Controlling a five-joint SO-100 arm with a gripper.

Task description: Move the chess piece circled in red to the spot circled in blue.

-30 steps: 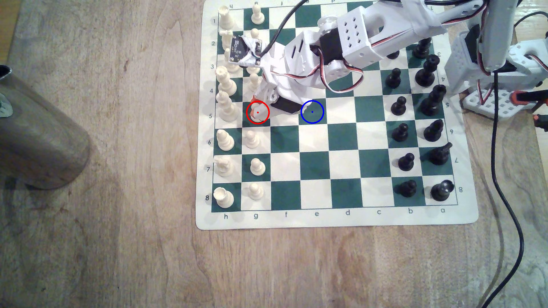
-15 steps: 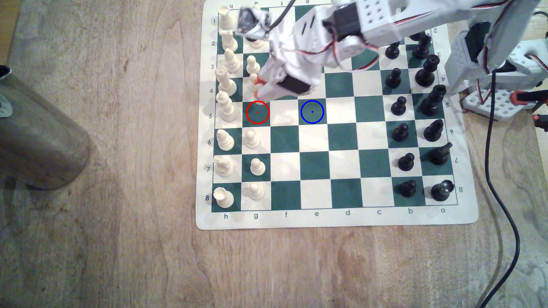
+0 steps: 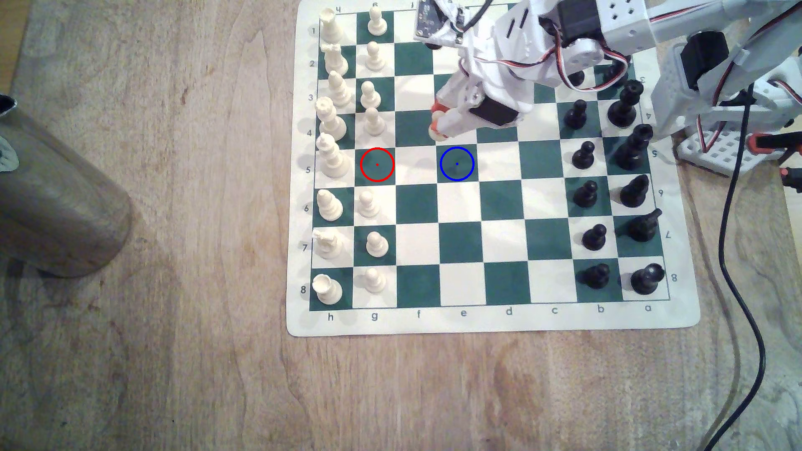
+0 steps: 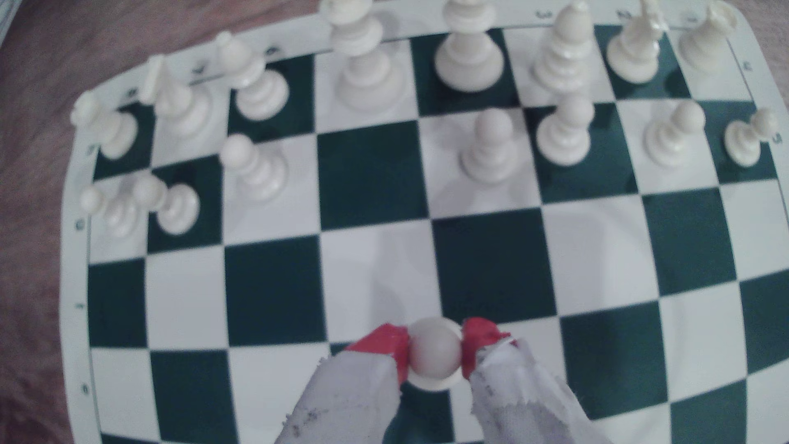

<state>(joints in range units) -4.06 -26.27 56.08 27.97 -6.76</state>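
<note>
Green-and-cream chessboard [image 3: 460, 243] across the right half of the exterior view. Above its upper middle, gripper [image 3: 437, 125] clamped on the chess piece [image 3: 435, 133], red-tipped fingers [image 4: 386, 343] pinching the round head. Just below, the spot [image 3: 457, 164], blue-ringed, bare.

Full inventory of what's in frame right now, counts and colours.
Chess mat: one, green and cream, on table.
Table: one, wood.
Held pawn: one, cream, lifted in the gripper.
Other cream pawns: seven, g column.
Cream back-row pieces: eight, h column.
Black pieces: exterior view's right, some hidden by arm.
Red ring: one, empty green square.
Blue-ringed spot: one, empty green square.
Cylinder: one, grey, exterior view's left.
Cable: black.
Gripper: one, red-tipped, clamping pawn's head.
</note>
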